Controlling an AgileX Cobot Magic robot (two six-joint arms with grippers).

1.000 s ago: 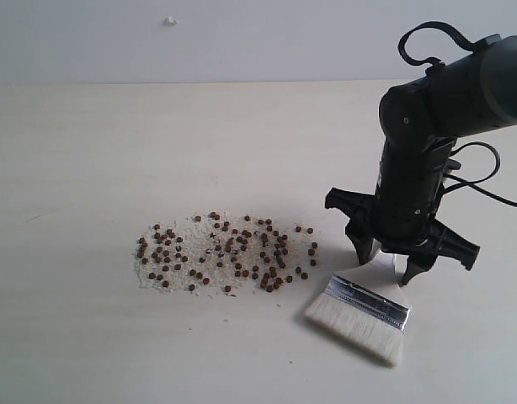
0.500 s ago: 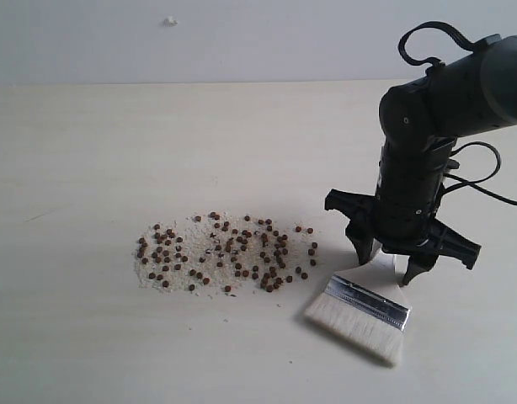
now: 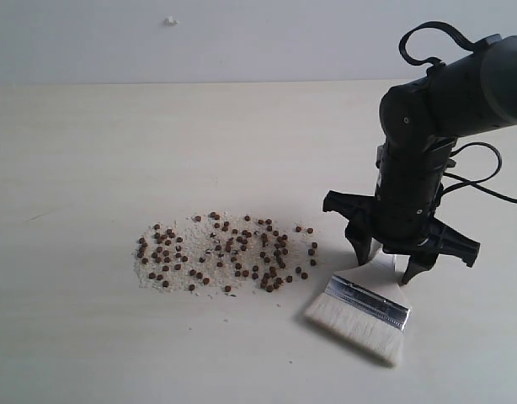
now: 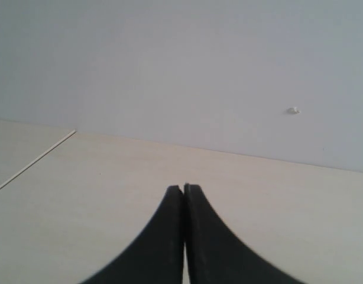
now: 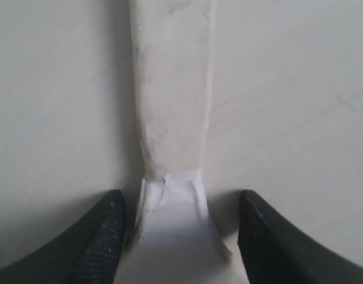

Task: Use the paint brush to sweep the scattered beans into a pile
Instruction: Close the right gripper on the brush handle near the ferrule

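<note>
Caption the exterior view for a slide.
Open right end effector straddles the handle of the paint brush, beans scattered nearby on the table.

Bright, even light; soft shadows.

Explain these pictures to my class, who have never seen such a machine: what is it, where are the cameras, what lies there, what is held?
It is a robot with two arms. One camera watches from off the arms; the other two sit on the wrists. On the pale table lie reddish-brown beans among white grains, and beside them a paint brush. The right fingers stand open, either side of the brush handle, not gripping. The left fingers are shut, empty. Nothing is held.
</note>
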